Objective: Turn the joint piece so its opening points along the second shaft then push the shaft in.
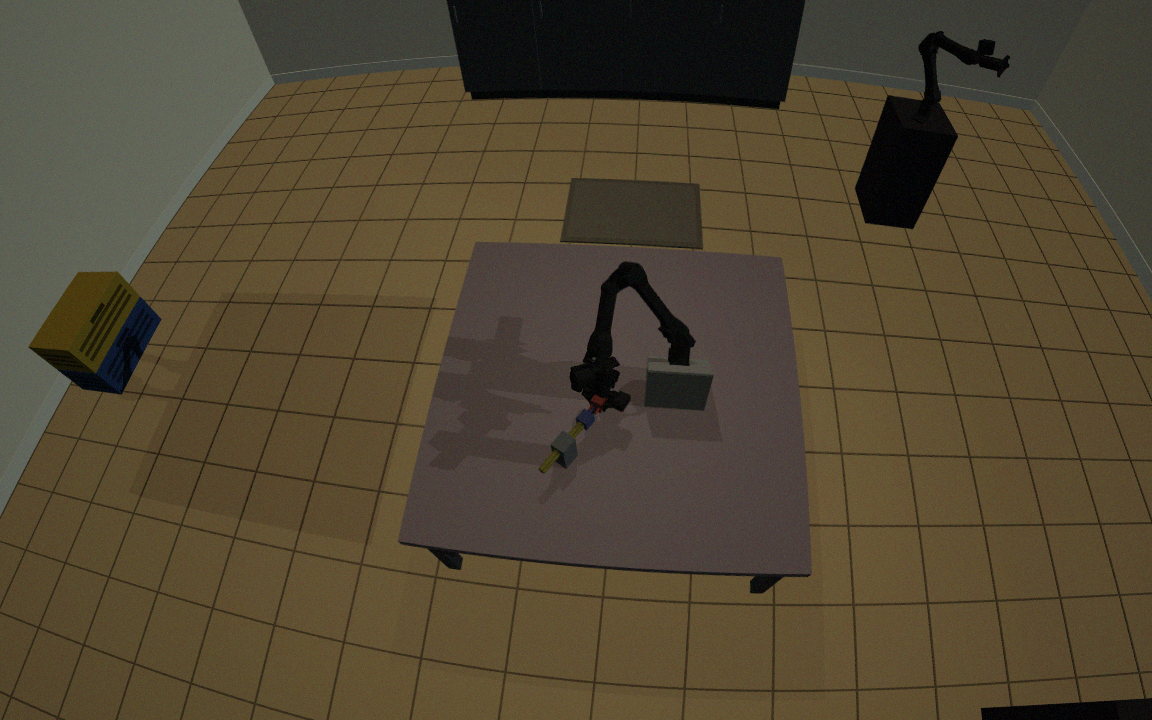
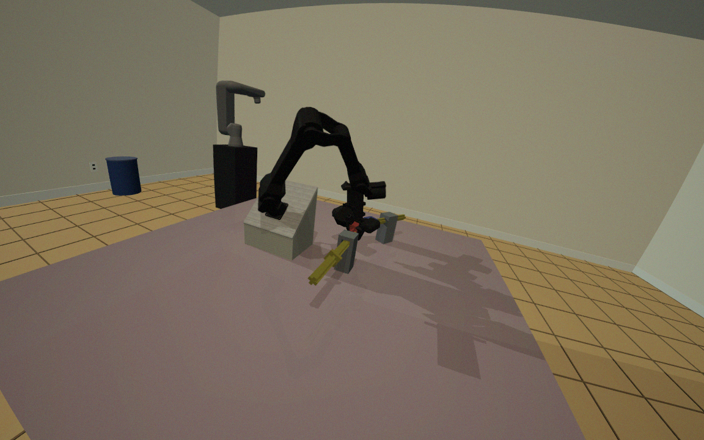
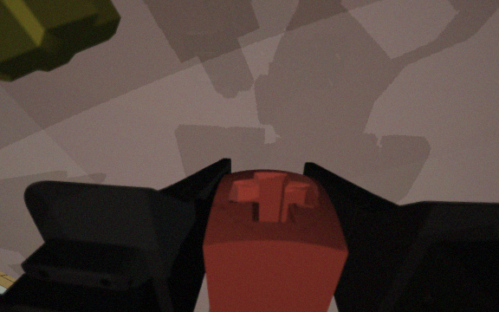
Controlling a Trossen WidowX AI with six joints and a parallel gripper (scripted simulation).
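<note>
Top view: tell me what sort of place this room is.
Probably a robotics lab or test room: a table carrying the arm, a second robot arm on a dark pedestal, and a tiled floor within bare walls.

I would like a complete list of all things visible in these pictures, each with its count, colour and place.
Table: one, mauve top, middle of the room.
Shafts: two, yellow, each in a block, meeting at an angle.
Blocks: two, grey, on the table in front of the arm.
Joint piece: one, red, between the fingers.
Blue part: one, on the shaft beside the joint piece.
Wedge base: one, pale grey, on the table under the arm.
Mat: one, grey-brown, floor behind the table.
Bin: one, blue, by the wall.
Box: one, yellow and blue, by the wall.
Cabinet: one, dark, against the far wall.
Pedestals: two, black, each with a spare arm.
Arm: one, black.
Gripper: one, black, shut on the joint piece.
</note>
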